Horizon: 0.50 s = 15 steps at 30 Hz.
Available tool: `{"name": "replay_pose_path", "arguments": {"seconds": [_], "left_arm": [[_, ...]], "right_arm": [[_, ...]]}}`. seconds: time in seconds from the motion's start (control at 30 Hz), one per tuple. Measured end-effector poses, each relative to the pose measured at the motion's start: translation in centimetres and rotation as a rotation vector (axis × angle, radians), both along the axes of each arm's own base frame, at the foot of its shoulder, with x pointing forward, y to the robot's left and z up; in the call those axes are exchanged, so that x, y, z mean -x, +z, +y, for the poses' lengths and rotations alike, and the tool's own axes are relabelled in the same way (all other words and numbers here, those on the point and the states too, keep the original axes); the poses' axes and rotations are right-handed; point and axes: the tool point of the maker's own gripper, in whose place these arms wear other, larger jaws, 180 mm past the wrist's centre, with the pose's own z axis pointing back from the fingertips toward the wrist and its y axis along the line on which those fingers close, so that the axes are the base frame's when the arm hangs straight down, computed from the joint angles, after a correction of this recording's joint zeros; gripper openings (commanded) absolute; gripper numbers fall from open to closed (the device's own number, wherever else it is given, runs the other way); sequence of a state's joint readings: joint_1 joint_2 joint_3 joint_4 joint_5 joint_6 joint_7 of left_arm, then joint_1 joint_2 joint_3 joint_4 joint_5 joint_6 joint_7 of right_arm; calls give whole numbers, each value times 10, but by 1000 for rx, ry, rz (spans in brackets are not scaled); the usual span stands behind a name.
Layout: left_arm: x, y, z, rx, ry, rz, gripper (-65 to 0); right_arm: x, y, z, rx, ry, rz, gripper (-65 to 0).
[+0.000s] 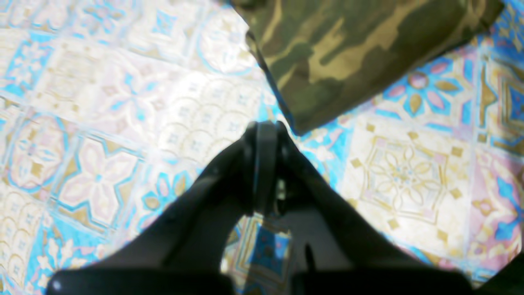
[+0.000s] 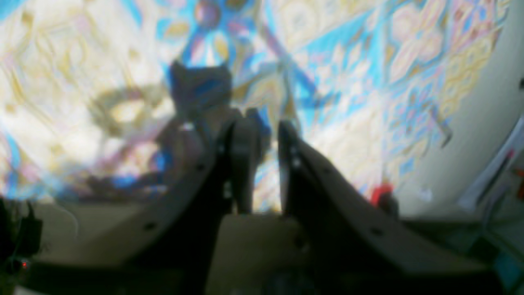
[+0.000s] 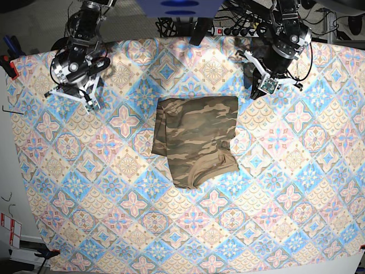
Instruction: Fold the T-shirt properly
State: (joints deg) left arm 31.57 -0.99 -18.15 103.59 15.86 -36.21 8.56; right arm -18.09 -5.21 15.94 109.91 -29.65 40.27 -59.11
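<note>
Soft camouflage-print T-shirt (image 3: 195, 140) lies part-folded, lower hem bunched – left claw (image 1: 265, 127) closed, right claw (image 2: 262, 123) slightly parted, both empty – regrasp that hem squarely

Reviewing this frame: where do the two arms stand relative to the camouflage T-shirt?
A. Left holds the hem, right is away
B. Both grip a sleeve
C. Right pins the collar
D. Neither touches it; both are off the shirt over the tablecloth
D. In the base view the T-shirt lies folded mid-table, with the left gripper and right gripper apart from it over the tablecloth.
</note>
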Motion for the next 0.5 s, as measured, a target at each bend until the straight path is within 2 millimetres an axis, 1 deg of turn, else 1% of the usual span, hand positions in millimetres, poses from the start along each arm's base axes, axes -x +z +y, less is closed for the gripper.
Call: {"name": "replay_pose_path", "arguments": {"seconds": [0.07, 0.1, 0.17, 0.23, 0.3, 0.37, 0.43, 0.5], "left_arm": [[9, -4, -2, 24, 0, 4, -650], [17, -9, -3, 28, 2, 26, -650], [32, -19, -9, 53, 14, 61, -650], [42, -21, -13, 92, 24, 53, -650], [49, -22, -16, 118, 28, 47, -650], [59, -28, -16, 130, 32, 69, -650], [72, -35, -16, 131, 37, 108, -650], [80, -38, -16, 132, 41, 126, -650]], "right_arm": [[10, -3, -3, 6, -2, 23, -555], [15, -5, -3, 6, -3, 35, -561], [28, -9, -3, -1, -17, 57, -588], [43, -14, -4, -27, -66, 74, -609], [54, -16, -7, -41, -98, 85, -612], [62, -17, -12, -40, -113, 93, -611], [69, -18, -11, -46, -113, 105, -611], [76, -20, -9, -56, -113, 118, -611]]}}
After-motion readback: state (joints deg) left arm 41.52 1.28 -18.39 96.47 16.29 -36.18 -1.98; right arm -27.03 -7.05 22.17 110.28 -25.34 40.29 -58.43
